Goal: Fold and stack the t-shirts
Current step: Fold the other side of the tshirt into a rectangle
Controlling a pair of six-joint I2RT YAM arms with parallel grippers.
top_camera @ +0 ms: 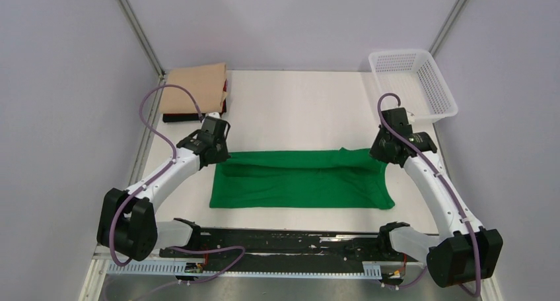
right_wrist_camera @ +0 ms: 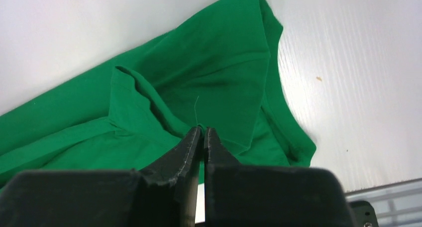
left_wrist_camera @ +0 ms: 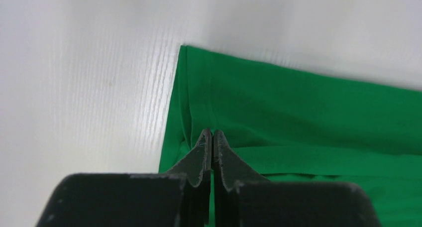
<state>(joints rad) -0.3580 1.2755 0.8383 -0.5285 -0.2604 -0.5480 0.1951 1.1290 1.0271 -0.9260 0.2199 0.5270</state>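
Observation:
The green t-shirt point(top_camera: 300, 180) lies in a long folded band across the middle of the table. My left gripper point(top_camera: 220, 158) is at its far left corner, jaws shut above the cloth; in the left wrist view the tips point(left_wrist_camera: 212, 132) hover over a fold of the green t-shirt point(left_wrist_camera: 298, 112). My right gripper point(top_camera: 380, 157) is at the far right corner, shut on a raised ridge of cloth; the right wrist view shows its tips point(right_wrist_camera: 202, 130) on the green t-shirt point(right_wrist_camera: 209, 72). A folded tan t-shirt point(top_camera: 195, 88) lies on a folded black one point(top_camera: 181, 117) at the back left.
A white mesh basket point(top_camera: 437, 90) stands at the back right corner. Metal frame posts rise at the back corners. A black rail point(top_camera: 290, 238) runs along the near edge between the arm bases.

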